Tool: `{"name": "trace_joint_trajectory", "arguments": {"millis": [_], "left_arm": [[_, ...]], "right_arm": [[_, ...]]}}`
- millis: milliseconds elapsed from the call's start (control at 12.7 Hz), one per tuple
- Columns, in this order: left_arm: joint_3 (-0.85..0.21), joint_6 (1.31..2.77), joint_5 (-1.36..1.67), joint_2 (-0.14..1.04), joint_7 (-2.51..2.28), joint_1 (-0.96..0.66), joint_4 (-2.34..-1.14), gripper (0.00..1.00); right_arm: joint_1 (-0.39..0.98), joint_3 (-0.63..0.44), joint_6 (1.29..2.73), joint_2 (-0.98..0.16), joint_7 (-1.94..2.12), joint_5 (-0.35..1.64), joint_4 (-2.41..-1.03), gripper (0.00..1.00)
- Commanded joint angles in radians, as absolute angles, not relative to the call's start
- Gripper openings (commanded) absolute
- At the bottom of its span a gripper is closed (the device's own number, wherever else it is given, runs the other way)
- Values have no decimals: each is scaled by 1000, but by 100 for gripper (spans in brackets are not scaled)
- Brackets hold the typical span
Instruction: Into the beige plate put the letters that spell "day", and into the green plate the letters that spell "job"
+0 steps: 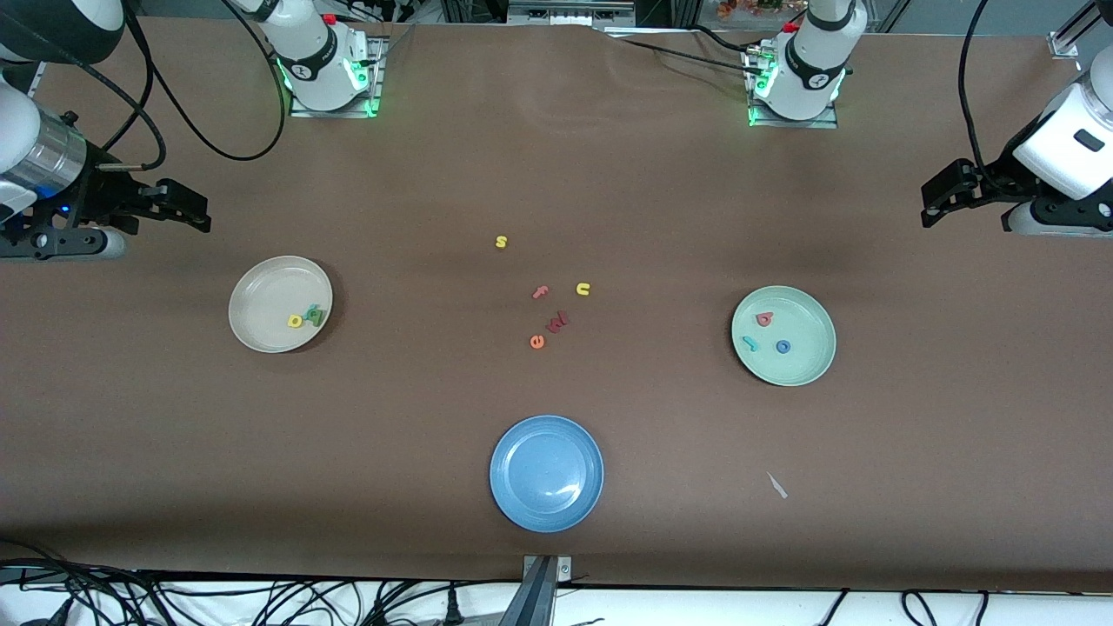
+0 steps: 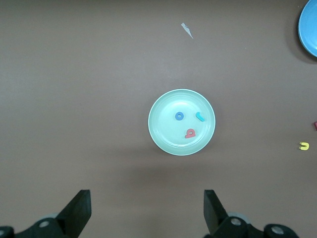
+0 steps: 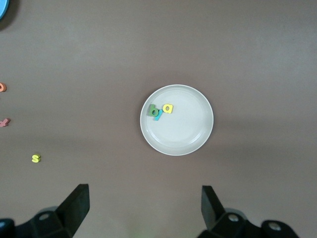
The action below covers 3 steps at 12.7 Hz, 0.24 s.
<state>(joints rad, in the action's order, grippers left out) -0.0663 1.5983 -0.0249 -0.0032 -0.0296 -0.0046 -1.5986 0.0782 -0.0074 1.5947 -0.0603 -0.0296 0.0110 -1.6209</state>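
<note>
Beige plate (image 1: 261, 326) – yellow, green, teal letters (image 1: 306, 317); mint-green plate (image 1: 809, 365).

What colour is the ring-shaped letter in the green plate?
Blue; the ring-shaped o shows best in the left wrist view.

Letters d, a, y (image 1: 306, 317) in beige plate (image 1: 261, 326); j, o, b (image 1: 763, 318) in green plate (image 1: 804, 361)

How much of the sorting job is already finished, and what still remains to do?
It looks finished. The beige plate holds the yellow a, dark green d and teal y. The green plate holds the salmon-red b, teal j and blue o. Nothing is in hand: the left gripper and right gripper hang open and empty, each above its plate. Only spare letters remain mid-table.
</note>
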Motion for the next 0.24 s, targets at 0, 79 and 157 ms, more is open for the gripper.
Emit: {"name": "trace_joint_trajectory", "arguments": {"millis": [0,79,157], "left_arm": [[-67,1575,-29,8,-21,-5,-1571,100],[-67,1575,-29,8,-23,-5,-1571,100],[-67,1575,-29,8,-21,-5,-1571,100]], "right_arm": [[67,0,1598,-54,-23,-2,-1629,100],[67,0,1598,-54,-23,-2,-1629,100],[67,0,1598,-54,-25,-2,-1629,100]]}}
